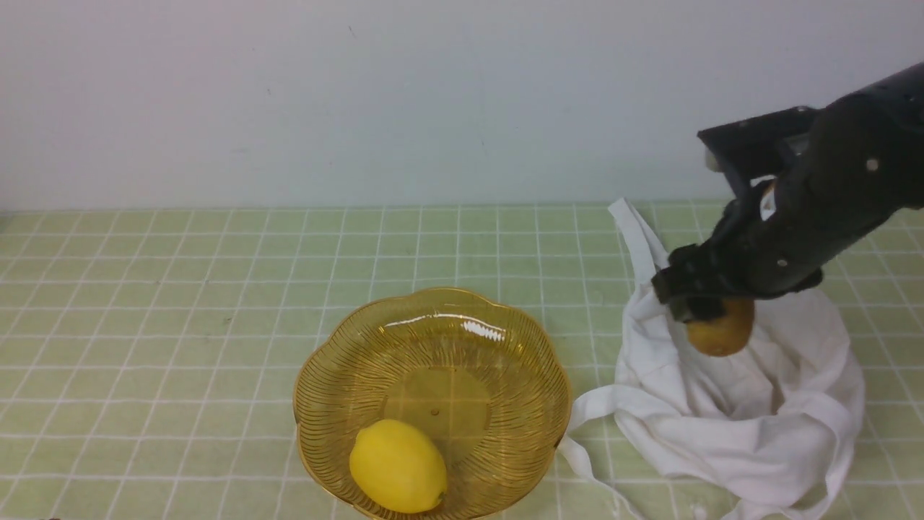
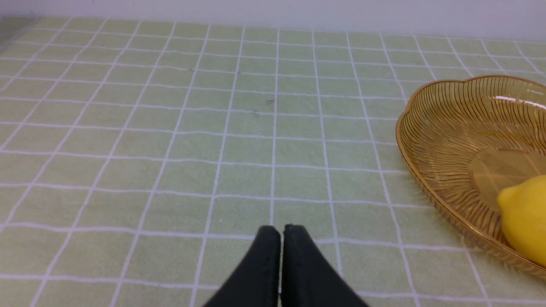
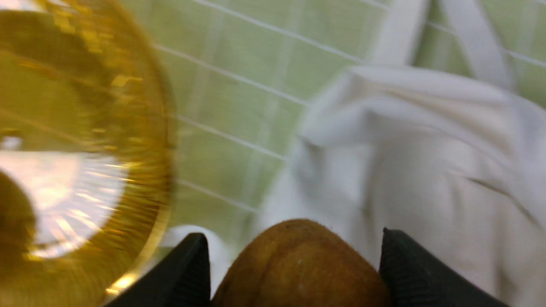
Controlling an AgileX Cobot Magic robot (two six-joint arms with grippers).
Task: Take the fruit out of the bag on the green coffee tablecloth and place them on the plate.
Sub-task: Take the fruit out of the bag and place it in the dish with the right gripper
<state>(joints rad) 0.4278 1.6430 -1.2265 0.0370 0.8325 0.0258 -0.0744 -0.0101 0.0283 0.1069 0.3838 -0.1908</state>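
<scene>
My right gripper [image 1: 704,307] is shut on the orange fruit [image 1: 722,329] and holds it in the air above the white cloth bag [image 1: 751,404], which lies crumpled on the green tablecloth [image 1: 180,303] at the right. In the right wrist view the fruit [image 3: 298,264] sits between both black fingers [image 3: 401,268], over the bag [image 3: 426,170]. The amber glass plate [image 1: 520,339] stands left of the bag and also shows in the right wrist view [image 3: 140,128]. My left gripper [image 2: 281,232] is shut and empty, low over the cloth, left of the plate [image 2: 426,128].
A bright yellow lemon [image 1: 398,466] lies in the near part of the plate; it also shows in the left wrist view [image 2: 524,217]. The bag's long straps [image 1: 635,231] trail toward the back wall and toward the plate's right rim.
</scene>
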